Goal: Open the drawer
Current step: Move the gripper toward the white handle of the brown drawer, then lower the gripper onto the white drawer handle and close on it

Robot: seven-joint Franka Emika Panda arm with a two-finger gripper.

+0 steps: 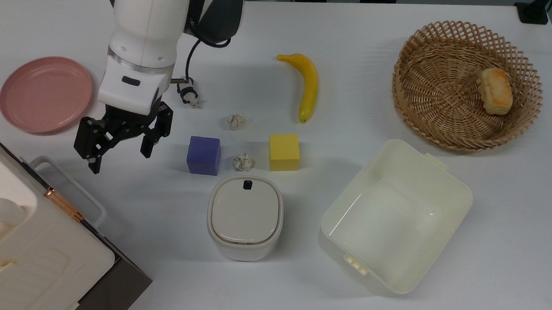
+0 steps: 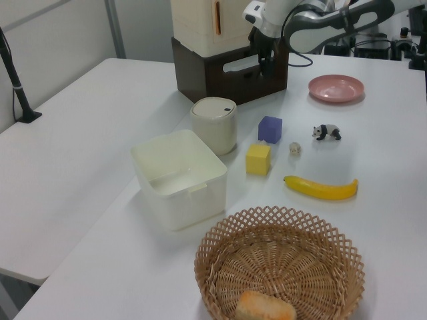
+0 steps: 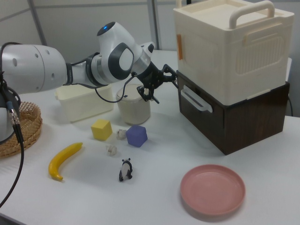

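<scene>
The drawer [image 3: 204, 123] is the dark brown lower part of the cabinet, under a cream box [image 3: 233, 47], and it stands shut. Its white loop handle [image 1: 71, 185] juts out over the table at the top view's lower left, and the same handle [image 3: 193, 100] faces the arm in the right view. My gripper [image 1: 118, 161] hangs open, with nothing between its fingers, a short way up and right of the handle in the top view. In the left view the gripper [image 2: 264, 59] sits just in front of the drawer front [image 2: 233, 79].
A pink plate [image 1: 45, 93] lies beyond the handle. A purple cube [image 1: 204, 155], a toy panda [image 1: 188, 95], two paper balls, a yellow cube [image 1: 284, 152] and a lidded white bin [image 1: 245, 216] sit right of the gripper. Farther right are a banana [image 1: 308, 85], a cream tub [image 1: 395, 216] and a wicker basket [image 1: 449, 130].
</scene>
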